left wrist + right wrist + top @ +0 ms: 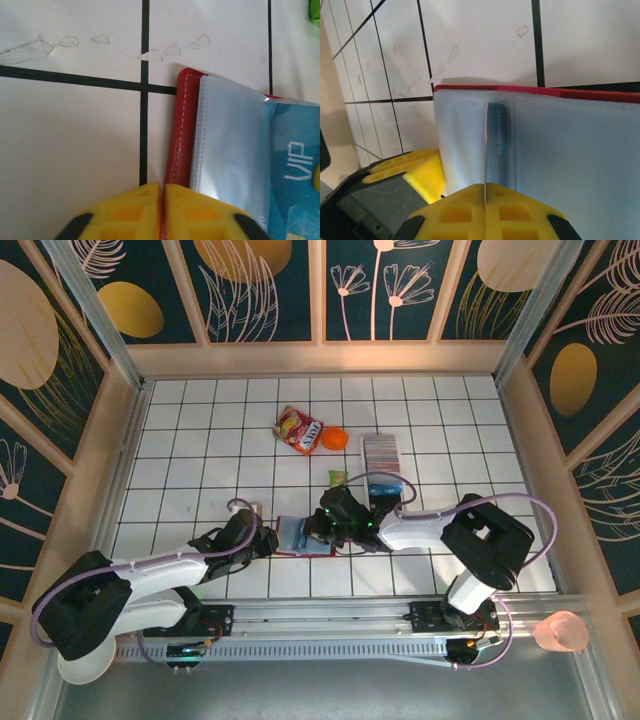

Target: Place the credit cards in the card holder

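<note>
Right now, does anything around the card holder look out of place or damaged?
Nothing spilled or askew. Only a trail of small scuff marks on the table, just beyond the red edge of the card holder.

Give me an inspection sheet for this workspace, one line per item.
Surface: white tiled table, black grid lines, scuff marks.
Job's things: card holder open flat; more credit cards stacked farther back.
Clutter: snack packet, round orange object, small green item.
Grippers: left gripper slightly open at the holder's red edge; right gripper shut on a grey card at a pocket.
Cables: purple cables looped along both arms.
Surroundings: floral wall panels.
</note>
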Motion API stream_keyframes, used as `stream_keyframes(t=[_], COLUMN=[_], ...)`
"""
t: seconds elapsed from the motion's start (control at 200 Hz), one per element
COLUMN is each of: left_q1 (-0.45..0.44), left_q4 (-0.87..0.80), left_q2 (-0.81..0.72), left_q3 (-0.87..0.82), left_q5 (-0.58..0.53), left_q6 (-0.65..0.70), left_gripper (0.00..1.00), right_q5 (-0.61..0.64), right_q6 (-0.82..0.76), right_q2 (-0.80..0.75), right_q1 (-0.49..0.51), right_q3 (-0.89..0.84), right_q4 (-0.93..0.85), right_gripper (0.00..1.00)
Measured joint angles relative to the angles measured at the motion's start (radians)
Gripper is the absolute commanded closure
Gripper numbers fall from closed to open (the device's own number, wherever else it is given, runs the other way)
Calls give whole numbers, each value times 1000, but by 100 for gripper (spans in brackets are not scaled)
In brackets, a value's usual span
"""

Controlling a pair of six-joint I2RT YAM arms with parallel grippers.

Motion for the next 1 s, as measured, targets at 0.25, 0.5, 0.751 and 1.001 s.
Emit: stream_keyframes(t=[0.25,0.5,0.751,1.001], left_q1=[0,0,0,0], left_q4=[-45,-45,-56,-83], left_q2=[-44,-44,-55,-86], left_q3=[0,1,3,3], left_q5=[-4,-3,-9,-37], left_q6=[5,7,6,2], left_gripper=[67,66,62,55], right_q5=[2,5,6,-3], right_q6=[-8,-16,-16,-16], right_q2=[0,-6,-24,-23], right_q1=[0,0,0,0], right_q3=[-6,-6,-6,-6], right_q4=[-3,-30,-55,-51], right_gripper=[100,100,100,100])
